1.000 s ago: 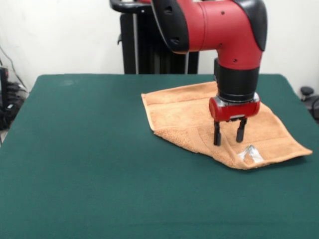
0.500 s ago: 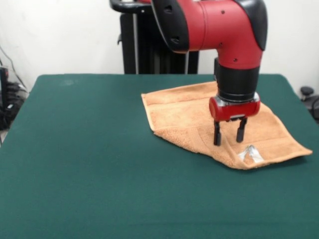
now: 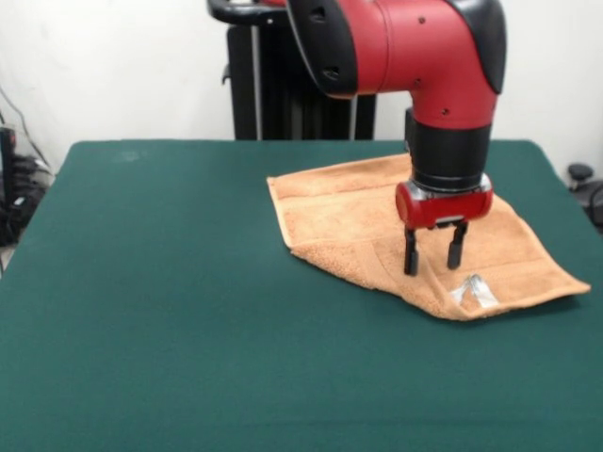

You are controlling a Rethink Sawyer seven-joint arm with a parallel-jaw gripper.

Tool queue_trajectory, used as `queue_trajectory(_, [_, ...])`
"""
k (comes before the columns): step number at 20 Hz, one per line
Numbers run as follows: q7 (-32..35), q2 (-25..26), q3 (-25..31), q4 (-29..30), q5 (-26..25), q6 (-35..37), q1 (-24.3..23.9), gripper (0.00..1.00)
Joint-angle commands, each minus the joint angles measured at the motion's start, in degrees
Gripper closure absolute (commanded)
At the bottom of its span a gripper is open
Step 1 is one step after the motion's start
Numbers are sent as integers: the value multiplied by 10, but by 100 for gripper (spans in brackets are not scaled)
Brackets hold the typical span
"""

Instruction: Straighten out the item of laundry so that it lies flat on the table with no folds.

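Note:
The item of laundry (image 3: pixel 339 217) is a light-orange towel lying on the right half of the green table (image 3: pixel 160 311). It looks folded over on itself, with a doubled edge along its near side and a small white label (image 3: pixel 474 291) near the front right corner. My gripper (image 3: pixel 432 265) hangs straight down over the towel's near right part, open, its two black fingers (image 3: pixel 411 254) spread with nothing between them. The tips sit at or just above the cloth; I cannot tell if they touch.
The black pedestal (image 3: pixel 283 85) stands beyond the far edge. Cables and dark gear (image 3: pixel 14 198) lie off the left side, and a dark object (image 3: pixel 584 184) off the right.

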Motion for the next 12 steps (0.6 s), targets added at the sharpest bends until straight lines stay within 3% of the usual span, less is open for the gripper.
queue_trajectory(1, [62,0,16,-6,7,2,2,0])
queue_trajectory(12, [67,-12,4,-8,9,11,16,0])
